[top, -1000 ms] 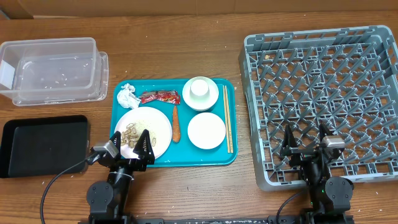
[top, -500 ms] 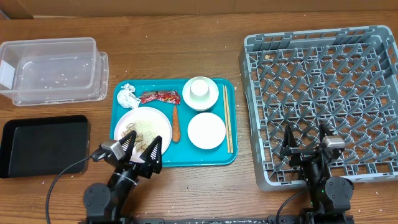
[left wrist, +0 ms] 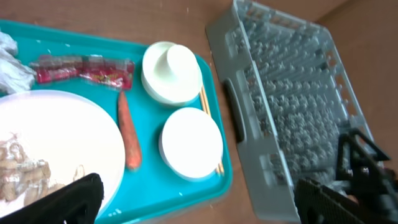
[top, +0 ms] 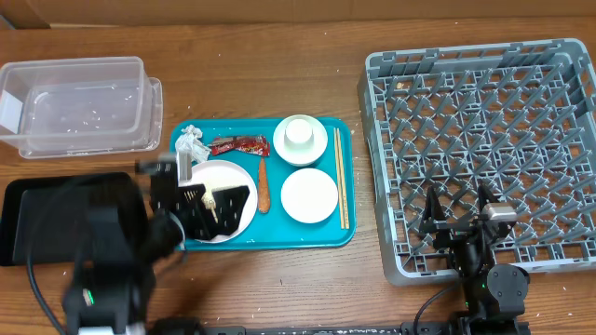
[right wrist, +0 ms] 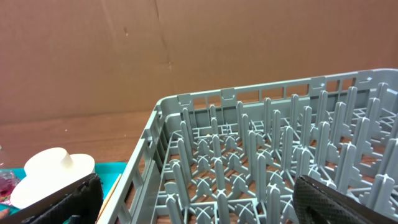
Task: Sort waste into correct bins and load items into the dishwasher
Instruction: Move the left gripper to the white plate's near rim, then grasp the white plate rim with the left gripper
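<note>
Left gripper (top: pixel 212 201): jaws wide, empty, over large plate (top: pixel 226 174) (shells (left wrist: pixel 17 169) on it).
Beside plate: carrot (top: pixel 264 184), wrapper (top: pixel 238 145), tissue (top: pixel 192 141).
Right gripper (top: pixel 458 216): wide, empty, over dish rack (top: pixel 484 121).
Bins: clear tub (top: pixel 79 102); black tray (top: pixel 28 223), partly under the left arm.

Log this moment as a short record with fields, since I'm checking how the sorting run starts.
left gripper: open, above the large plate with shells
right gripper: open, at the rack's near edge
teal tray: holds large plate, small plate, cup on bowl, chopsticks, carrot, wrapper; tissue at its corner
clear tub: only tiny specks inside
black tray: partly hidden; no waste visible
rack: no dishes loaded
</note>
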Motion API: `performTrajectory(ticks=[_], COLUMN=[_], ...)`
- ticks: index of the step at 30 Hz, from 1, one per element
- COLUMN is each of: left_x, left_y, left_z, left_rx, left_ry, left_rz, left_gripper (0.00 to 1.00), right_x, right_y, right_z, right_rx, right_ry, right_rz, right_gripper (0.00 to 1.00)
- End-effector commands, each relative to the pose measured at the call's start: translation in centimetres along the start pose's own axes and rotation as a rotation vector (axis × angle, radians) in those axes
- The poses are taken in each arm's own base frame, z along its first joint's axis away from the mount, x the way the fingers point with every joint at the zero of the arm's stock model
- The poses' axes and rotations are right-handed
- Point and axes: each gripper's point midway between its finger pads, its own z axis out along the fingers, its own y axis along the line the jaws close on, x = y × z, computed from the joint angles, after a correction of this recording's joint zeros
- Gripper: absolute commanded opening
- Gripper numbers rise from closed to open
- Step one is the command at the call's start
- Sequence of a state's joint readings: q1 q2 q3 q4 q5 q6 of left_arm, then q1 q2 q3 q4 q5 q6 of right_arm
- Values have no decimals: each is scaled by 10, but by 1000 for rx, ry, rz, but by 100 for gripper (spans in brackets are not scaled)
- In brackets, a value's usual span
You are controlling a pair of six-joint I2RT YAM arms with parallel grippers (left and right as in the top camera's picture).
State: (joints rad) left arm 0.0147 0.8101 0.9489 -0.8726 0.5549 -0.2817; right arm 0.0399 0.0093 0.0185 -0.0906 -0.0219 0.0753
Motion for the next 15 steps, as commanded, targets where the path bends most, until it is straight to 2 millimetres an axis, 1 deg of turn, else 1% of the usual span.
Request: performTrajectory(ticks=[1,4,6,8,9,10,11,13,15], left_x=[-33,-40,-37,-40,-40,-40,-38,-32,-24], left_y=[-21,-34,-41,-40,-35,-23,-8,17,33], left_z=[-2,5,11,20,24,30,35,38,39], left_rx=[35,106,171,187,162,98,1,-162,-298], left_ry=[90,171,224,236,239,243,248,266,301], left_rz=[67,-50,-96,-102,-108,-149,-215,-275,-278], left_gripper=[100,100,100,100,100,100,100,100,100], right_x=[2,2,2,2,2,2,2,2,2], right_y=[-2,-2,-2,-2,-2,-2,-2,-2,-2], right_z=[0,0,0,0,0,0,0,0,0], right_rx=[7,7,7,7,7,7,7,7,7], right_ry=[-3,-3,-3,-3,-3,-3,-3,-3,-3], right_rz=[3,3,3,3,3,3,3,3,3], right_gripper=[100,100,100,100,100,100,100,100,100])
